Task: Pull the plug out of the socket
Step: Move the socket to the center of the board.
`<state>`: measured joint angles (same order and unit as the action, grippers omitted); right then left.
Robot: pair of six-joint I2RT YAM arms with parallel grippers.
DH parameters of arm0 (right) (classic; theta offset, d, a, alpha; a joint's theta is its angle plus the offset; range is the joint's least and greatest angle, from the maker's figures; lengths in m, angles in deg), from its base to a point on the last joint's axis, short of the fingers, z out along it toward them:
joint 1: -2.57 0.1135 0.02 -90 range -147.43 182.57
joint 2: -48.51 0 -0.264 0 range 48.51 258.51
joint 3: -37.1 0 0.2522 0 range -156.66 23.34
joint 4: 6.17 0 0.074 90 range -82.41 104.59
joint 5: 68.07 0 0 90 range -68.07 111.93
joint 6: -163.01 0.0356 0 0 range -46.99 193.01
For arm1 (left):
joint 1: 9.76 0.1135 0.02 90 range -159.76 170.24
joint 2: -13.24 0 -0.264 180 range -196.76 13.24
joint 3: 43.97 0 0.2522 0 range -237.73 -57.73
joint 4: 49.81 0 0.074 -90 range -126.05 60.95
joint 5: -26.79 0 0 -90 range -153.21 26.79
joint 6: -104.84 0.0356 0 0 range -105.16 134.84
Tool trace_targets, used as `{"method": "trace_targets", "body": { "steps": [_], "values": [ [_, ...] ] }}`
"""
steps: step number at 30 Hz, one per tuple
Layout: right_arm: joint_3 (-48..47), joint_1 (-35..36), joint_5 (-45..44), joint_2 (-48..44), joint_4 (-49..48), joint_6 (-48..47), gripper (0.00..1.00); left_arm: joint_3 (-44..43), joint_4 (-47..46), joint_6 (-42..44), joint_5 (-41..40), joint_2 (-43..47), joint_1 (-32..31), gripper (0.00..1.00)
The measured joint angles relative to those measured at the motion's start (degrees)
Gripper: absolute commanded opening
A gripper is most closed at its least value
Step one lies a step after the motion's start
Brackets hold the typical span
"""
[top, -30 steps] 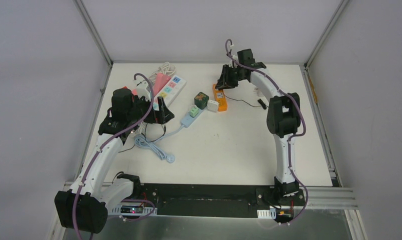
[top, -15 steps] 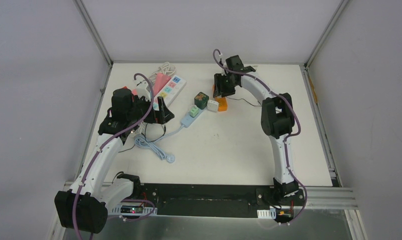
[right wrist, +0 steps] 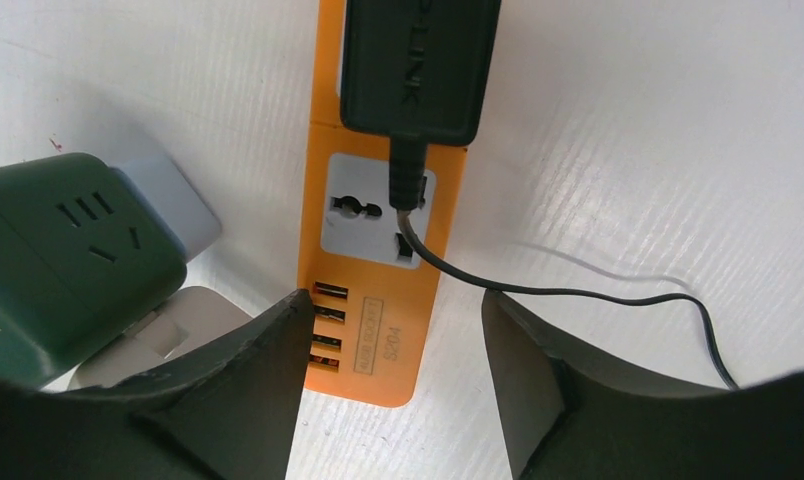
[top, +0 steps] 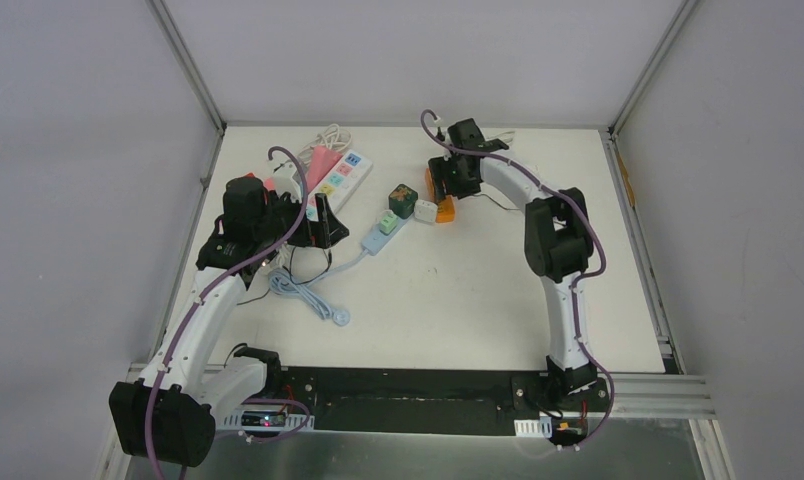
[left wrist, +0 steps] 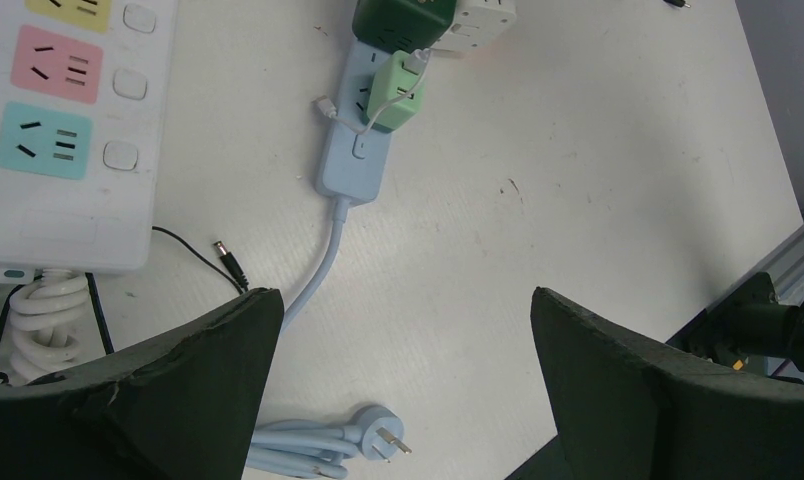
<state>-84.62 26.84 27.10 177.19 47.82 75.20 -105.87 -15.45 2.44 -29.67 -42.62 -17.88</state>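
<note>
1. Plug (right wrist: 420,70): a black adapter block seated at the 12 o'clock end of the orange socket strip (right wrist: 418,310) in the right wrist view. Its thin cord (right wrist: 578,295) leaves the 6 o'clock face and trails off toward 4 o'clock across the tabletop (top: 478,300). It is not yet pulled.
2. From above, the strip lies near 12 o'clock of the tabletop's middle, under the right hand (top: 453,180), so the plug itself is hidden in that view.
3. Right hand (right wrist: 393,300): released and grasping nothing. Its fingers are spread either side of the strip's 6 o'clock end, short of the plug. I judge this spread is meant to clear the adapter's width before closing on it.
4. A dark green cube socket (right wrist: 68,250) sits just beside the strip at 9 o'clock, which leaves little room for the finger on that side.
5. Left hand (left wrist: 403,300): fully released and empty. It hangs over the pale blue strip (left wrist: 353,160) and the white multi-colour strip (left wrist: 58,130), well apart from the orange one, likely so as to stay clear.
6. Risk: the strip is light, so an unbraced pull may lift it along with the plug.
</note>
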Motion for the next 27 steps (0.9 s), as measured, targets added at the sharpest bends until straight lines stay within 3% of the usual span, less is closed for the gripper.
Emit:
{"method": "trace_targets", "body": {
  "steps": [9,19,27],
  "values": [
    [6.21,0.37,2.86,-3.30,-3.52,-1.99,0.66,0.00,0.00,0.00,0.02,-0.02,-0.02,0.99],
    [7.98,1.09,11.10,-4.13,-3.91,0.52,0.78,0.00,0.00,0.00,0.04,-0.02,0.00,0.99],
    [8.09,1.95,5.38,-4.13,-4.22,2.45,0.75,0.00,0.00,0.00,0.04,-0.02,0.00,0.99]
  ]
}}
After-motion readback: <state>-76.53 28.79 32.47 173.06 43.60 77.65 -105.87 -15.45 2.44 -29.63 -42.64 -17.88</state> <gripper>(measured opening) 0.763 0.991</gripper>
